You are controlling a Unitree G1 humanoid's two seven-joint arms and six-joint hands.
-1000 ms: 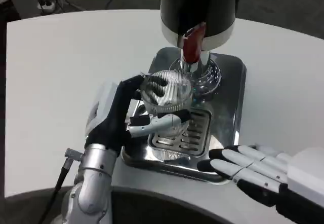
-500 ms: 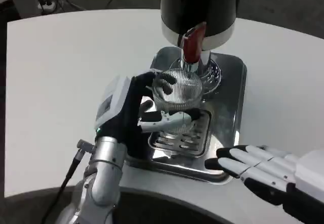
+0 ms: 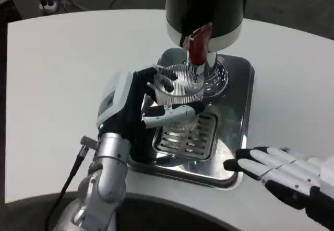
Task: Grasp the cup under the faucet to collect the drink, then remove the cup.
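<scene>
A clear ribbed cup (image 3: 179, 89) hangs just above the slotted grate, right below the faucet's red lever (image 3: 198, 45). My left hand (image 3: 136, 110) grips the cup from its left side, thumb across the front and fingers behind. The black dispenser (image 3: 204, 6) stands at the back of the steel drip tray (image 3: 239, 111). My right hand (image 3: 284, 174) hovers flat and open at the tray's front right corner, holding nothing. I cannot tell whether liquid is in the cup.
The slotted grate (image 3: 189, 139) sits in the tray's front half. White table (image 3: 57, 74) spreads widely to the left and right. The table's front edge curves just below my forearms. Cables lie on the floor at the top left.
My left hand has carried the cup back and slightly right, up close under the faucet. My right hand has moved a little to the right.
</scene>
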